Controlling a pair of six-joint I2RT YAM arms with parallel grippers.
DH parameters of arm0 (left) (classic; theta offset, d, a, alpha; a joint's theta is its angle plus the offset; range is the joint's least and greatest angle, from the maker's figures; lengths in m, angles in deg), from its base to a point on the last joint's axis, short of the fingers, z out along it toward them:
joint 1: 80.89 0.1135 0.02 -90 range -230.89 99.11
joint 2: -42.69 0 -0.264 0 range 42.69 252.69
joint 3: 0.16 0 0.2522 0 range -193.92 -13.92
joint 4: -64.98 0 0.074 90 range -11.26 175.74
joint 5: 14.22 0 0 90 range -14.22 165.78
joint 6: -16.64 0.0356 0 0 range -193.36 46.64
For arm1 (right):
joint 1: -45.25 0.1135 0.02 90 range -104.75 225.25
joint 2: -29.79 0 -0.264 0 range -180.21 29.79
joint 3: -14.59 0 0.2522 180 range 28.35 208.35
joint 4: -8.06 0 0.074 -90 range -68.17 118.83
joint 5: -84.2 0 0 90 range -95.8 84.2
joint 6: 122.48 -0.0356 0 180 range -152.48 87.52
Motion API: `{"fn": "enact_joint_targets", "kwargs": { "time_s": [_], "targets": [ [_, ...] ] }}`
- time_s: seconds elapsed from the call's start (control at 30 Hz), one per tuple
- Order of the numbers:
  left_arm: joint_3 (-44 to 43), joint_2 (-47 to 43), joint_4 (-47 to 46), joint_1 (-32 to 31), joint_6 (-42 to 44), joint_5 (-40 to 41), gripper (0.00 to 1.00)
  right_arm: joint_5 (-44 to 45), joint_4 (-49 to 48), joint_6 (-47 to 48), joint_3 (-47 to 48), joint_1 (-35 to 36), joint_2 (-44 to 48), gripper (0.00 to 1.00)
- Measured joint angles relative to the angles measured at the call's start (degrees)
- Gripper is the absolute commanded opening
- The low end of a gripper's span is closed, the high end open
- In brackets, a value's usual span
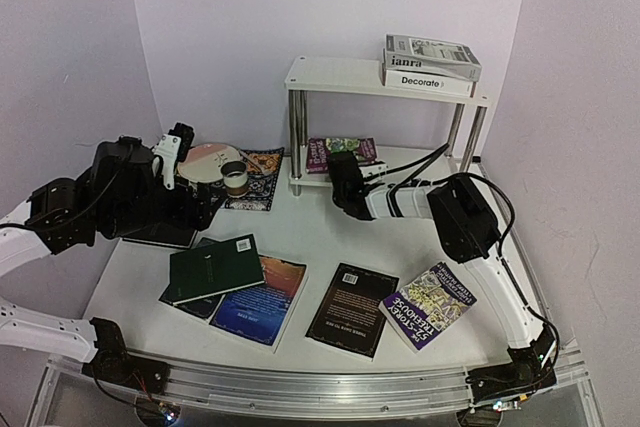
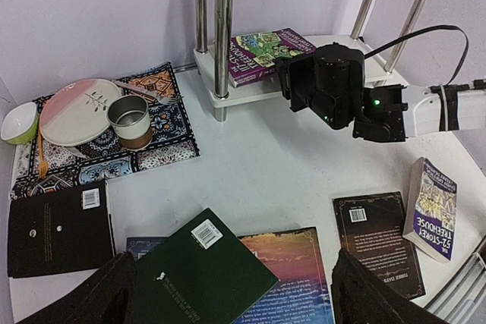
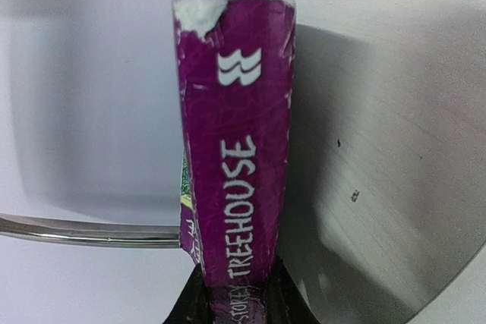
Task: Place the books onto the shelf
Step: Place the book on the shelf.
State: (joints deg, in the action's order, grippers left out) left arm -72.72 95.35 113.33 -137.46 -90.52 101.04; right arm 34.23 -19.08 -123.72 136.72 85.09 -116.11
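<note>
Your right tool [image 1: 343,185] pinches the purple Treehouse paperback [image 3: 235,149] by its spine, on the lower tier of the shelf [image 1: 330,75], 1 o'clock. Placing step; next, release and back out. Left tool [image 2: 228,301] spread wide over dark green book [image 2: 201,271], 7 o'clock.

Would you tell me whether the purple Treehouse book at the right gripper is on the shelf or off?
On: the purple book lies on the shelf's lower board, the right gripper shut on its spine.

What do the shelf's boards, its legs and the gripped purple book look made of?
Boards: smooth white, likely laminate or painted wood. Legs: mirror-shiny tube, probably chromed metal. Purple book: paperback, creased card spine torn white at top.
</note>
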Motion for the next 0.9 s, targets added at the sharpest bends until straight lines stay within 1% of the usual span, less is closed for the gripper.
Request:
{"fn": "enact_joint_targets", "kwargs": {
  "time_s": [0.2, 0.33, 0.37, 0.4, 0.43, 0.47, 0.6, 0.67, 0.7, 0.77, 0.9],
  "targets": [
    [-0.3, -0.2, 0.8, 0.0, -0.8, 0.0, 0.89, 0.8, 0.5, -0.8, 0.5, 1.1, -0.4, 0.17],
    [-1.1, -0.1, 2.0, 0.0, -0.7, 0.0, 0.89, 1.1, 0.7, -1.6, 0.5, 1.9, -0.4, 0.27],
    [-1.2, -0.1, 2.0, 0.0, -0.7, 0.0, 0.89, 1.3, 0.8, -1.7, 0.5, 1.9, -0.4, 0.28],
    [-1.5, -0.1, 2.2, 0.0, -0.7, 0.0, 0.89, 1.4, 1.0, -1.8, 0.5, 2.0, -0.4, 0.31],
    [-1.7, 0.0, 2.4, 0.0, -0.7, 0.0, 0.89, 1.4, 1.3, -2.0, 0.5, 1.9, -0.4, 0.41],
    [-1.8, 0.0, 2.6, 0.0, -0.7, 0.0, 0.89, 1.4, 1.5, -2.2, 0.5, 1.9, -0.5, 0.48],
    [-1.9, 0.0, 2.6, 0.0, -0.8, 0.0, 0.89, 1.3, 0.7, -3.3, 1.5, 2.1, -1.2, 0.72],
    [-1.9, 0.0, 2.9, 0.0, -0.8, 0.0, 0.89, 1.3, -0.3, -3.5, 1.4, 2.2, -1.1, 0.91],
    [-1.9, 0.0, 3.0, 0.0, -0.8, 0.0, 0.89, 1.3, -1.2, -3.8, 1.0, 2.3, -0.8, 0.97],
    [-1.9, 0.0, 3.0, 0.0, -0.8, 0.0, 0.89, 0.7, -2.8, -4.3, -1.3, 2.4, 1.0, 0.98],
    [-1.9, -0.2, 2.9, 0.0, -0.8, 0.6, 0.9, -1.0, -1.9, -5.7, -8.7, 2.5, 6.4, 0.98]
  ]
}}
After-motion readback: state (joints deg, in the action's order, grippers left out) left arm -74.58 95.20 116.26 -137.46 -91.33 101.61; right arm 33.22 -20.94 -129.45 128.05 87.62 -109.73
